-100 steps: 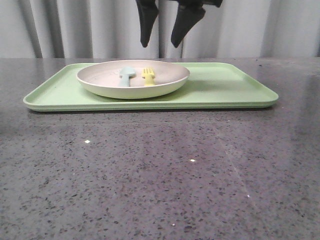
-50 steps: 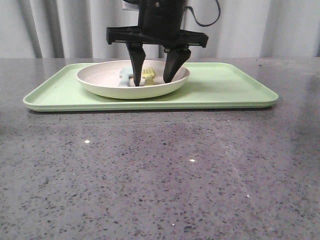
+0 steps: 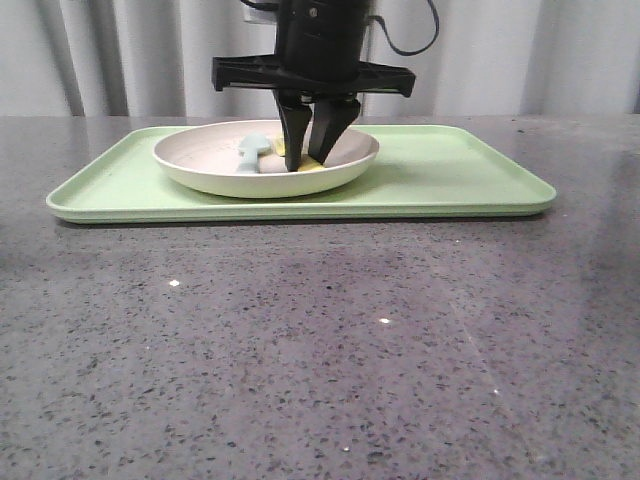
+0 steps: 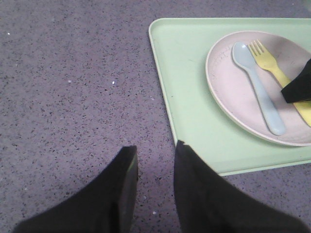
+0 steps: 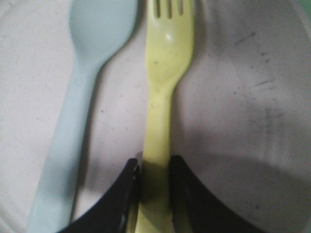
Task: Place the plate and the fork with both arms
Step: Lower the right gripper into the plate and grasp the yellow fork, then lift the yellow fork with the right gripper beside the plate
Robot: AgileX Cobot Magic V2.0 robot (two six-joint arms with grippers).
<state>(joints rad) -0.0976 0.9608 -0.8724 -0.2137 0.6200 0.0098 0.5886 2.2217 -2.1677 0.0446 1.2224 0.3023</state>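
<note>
Table (image 3: 320, 350): a dark speckled stone surface is filling the near half of the front view.
Tray (image 3: 450, 175): a flat light-green rectangle is lying across the far part of the table, long side facing the camera.
Plate (image 3: 200, 170): it is sitting on the left half of the tray, pale pinkish-cream inside, with both utensils lying in it.
Right gripper (image 3: 311, 160): it is reaching down into the plate from above, fingers drawn nearly together and pressing on either side of the fork's handle.
Left gripper (image 4: 155, 165): it is hovering over bare table just off the tray's left edge, fingers slightly parted with nothing between them.
Spoon (image 4: 257, 87): a pale blue utensil is lying in the plate just left of the fork, roughly parallel to it.
Fork (image 5: 160, 97): bright yellow, it is lying flat in the plate, tines pointing away from the gripper and the handle caught between the fingertips (image 5: 127, 187).
</note>
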